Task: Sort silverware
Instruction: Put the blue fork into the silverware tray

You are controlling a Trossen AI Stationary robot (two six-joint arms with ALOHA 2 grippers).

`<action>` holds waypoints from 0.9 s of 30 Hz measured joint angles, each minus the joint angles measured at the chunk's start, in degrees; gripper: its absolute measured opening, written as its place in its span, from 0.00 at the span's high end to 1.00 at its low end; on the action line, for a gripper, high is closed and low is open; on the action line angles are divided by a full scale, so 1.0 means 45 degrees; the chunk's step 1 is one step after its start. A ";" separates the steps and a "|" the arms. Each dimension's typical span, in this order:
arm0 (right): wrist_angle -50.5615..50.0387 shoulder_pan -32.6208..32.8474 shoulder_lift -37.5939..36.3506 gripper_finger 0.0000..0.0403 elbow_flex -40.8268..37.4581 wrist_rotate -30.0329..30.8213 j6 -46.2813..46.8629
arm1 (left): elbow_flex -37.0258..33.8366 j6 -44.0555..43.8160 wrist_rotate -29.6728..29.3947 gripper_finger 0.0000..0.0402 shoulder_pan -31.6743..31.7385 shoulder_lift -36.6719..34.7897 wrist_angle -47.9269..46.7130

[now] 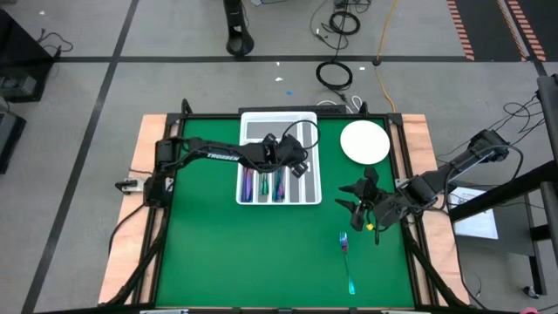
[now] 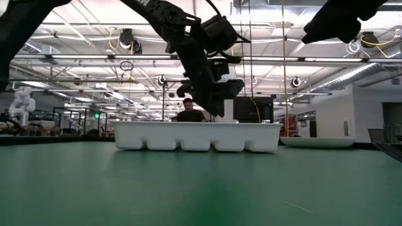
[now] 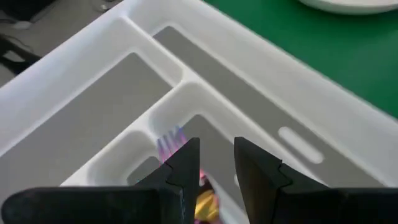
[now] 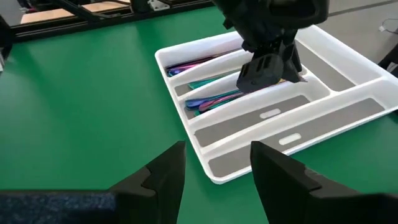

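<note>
Silverware (image 4: 208,84) lies in the tray (image 1: 309,187), with one piece (image 1: 346,260) on the table. It looks thin, hard and slippery; grab its middle. Left gripper (image 3: 214,165) is half open, holding nothing. Right gripper (image 4: 214,168) is partly open and empty.

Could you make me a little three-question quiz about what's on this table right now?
1. True or false: the round white plate has silverware lying on it.
2. Which arm is reaching over the white tray? A) left B) right C) neither
3. Fill in: one piece of silverware lies loose on the green ____.

Key:
1. False; the plate looks bare.
2. A; the left gripper hangs above the tray's compartments, while the right gripper waits with open jaws over the mat, between tray and loose piece.
3. mat. Other pieces already lie in three compartments of the tray.
</note>
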 joint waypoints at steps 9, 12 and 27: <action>-0.0024 0.0000 0.0000 0.58 0.0000 0.0005 -0.0096 | -0.0044 0.0020 -0.0744 0.74 -0.0258 0.0180 -0.1040; -0.0024 0.0000 0.0000 0.58 0.0000 0.0005 0.0012 | -0.0034 0.0251 -0.0760 0.74 -0.0348 0.0185 -0.0584; -0.0015 0.0005 0.0000 0.58 0.0000 -0.0321 0.0106 | -0.0034 0.0279 -0.0895 0.74 -0.0431 0.0549 -0.0720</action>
